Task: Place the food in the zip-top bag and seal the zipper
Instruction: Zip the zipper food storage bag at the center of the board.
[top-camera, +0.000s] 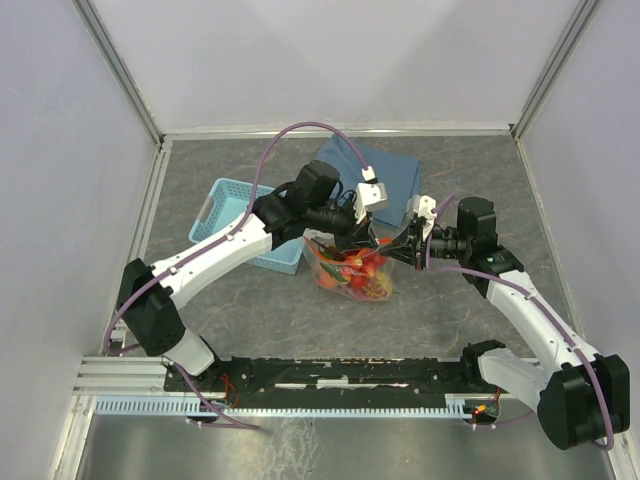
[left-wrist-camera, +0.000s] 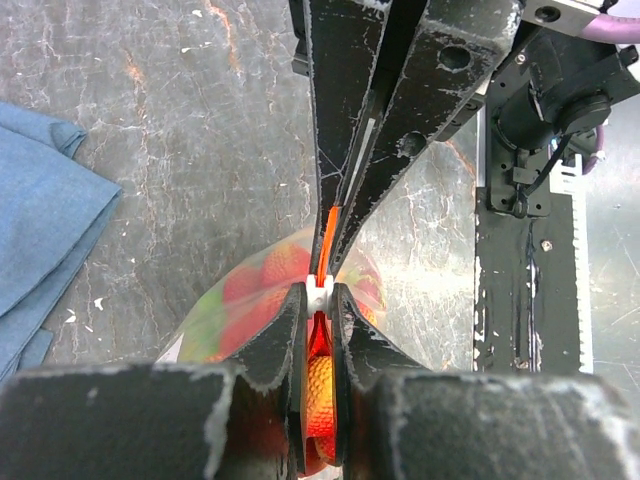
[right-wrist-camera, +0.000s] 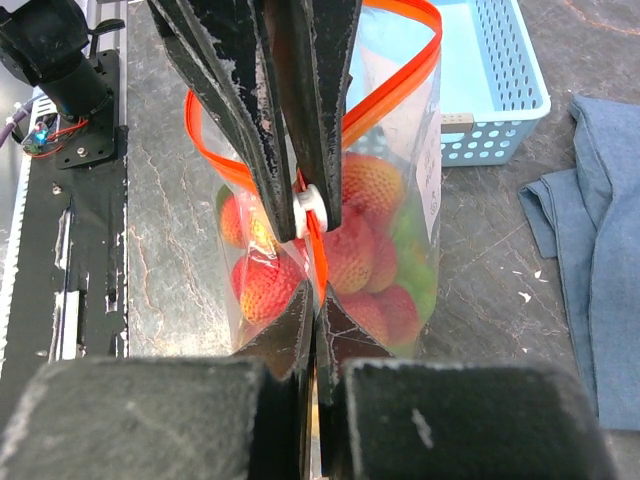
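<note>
The clear zip-top bag (top-camera: 350, 275) stands on the table with the food inside: red strawberries (right-wrist-camera: 365, 185) and a green piece (right-wrist-camera: 412, 240). My left gripper (left-wrist-camera: 318, 293) is shut on the white slider (right-wrist-camera: 308, 203) of the red-orange zipper (right-wrist-camera: 400, 85). My right gripper (right-wrist-camera: 320, 300) is shut on the zipper strip just right of the slider. The two grippers meet tip to tip over the bag's right end, the left gripper (top-camera: 368, 243) beside the right gripper (top-camera: 398, 245). Left of the slider the zipper strip still spreads in an open loop.
A light blue plastic basket (top-camera: 235, 215) stands left of the bag, close behind the left arm. A folded blue cloth (top-camera: 385, 170) lies behind the bag. A black rail (top-camera: 330, 375) runs along the table's near edge.
</note>
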